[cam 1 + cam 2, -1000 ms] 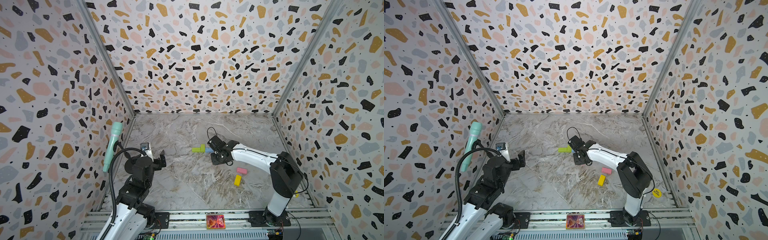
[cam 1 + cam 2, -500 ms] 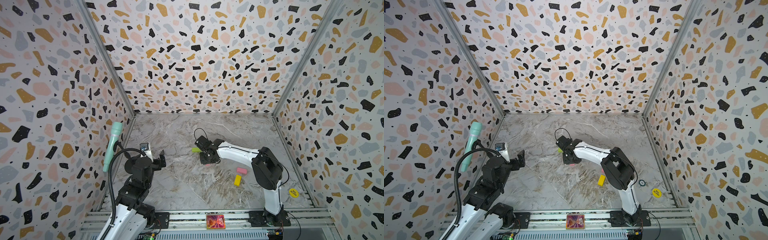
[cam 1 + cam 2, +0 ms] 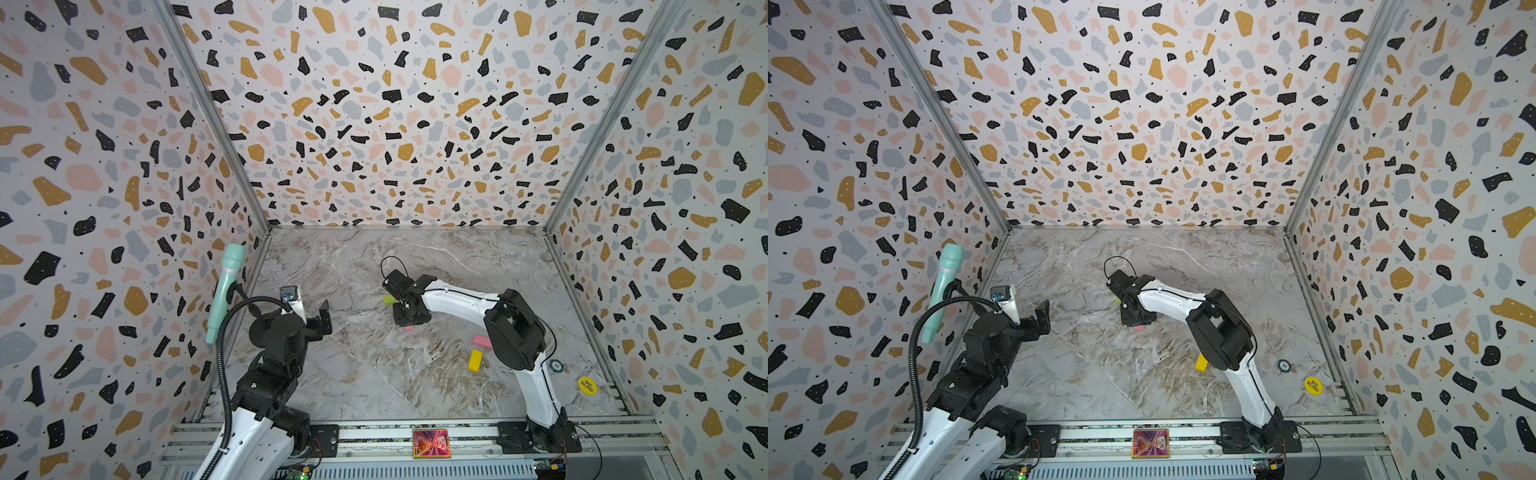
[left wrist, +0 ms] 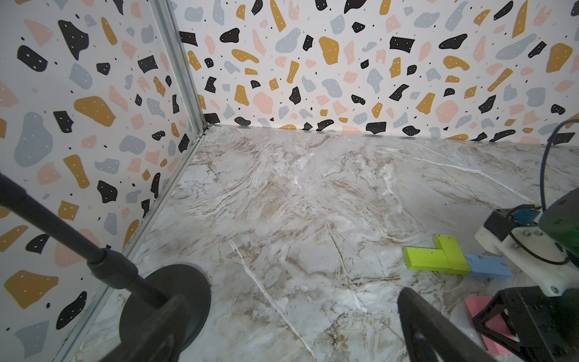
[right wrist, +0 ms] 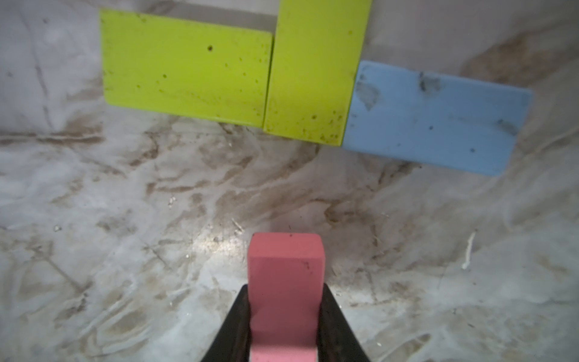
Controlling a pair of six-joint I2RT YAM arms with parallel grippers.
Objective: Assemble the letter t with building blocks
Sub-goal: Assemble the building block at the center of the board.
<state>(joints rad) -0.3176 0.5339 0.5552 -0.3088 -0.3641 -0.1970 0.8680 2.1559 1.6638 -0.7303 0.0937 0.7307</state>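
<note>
Right claw (image 5: 285,293) shifted left, pink brick (image 5: 285,260) gripped

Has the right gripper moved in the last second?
Yes: the right gripper, shut on a pink brick, moved left in both top views, away from the yellow brick.

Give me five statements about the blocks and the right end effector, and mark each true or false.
1. The right end effector is shut on a pink rectangular block. True.
2. The two lime green rectangular blocks lie apart. False: they touch, forming an L.
3. The light blue rectangular block touches a green block. True.
4. The yellow rectangular block is joined to the green ones. False: it lies away from them on the marble tabletop, beside the right arm.
5. The held pink block touches the green blocks. False: bare tabletop shows between them.
</note>
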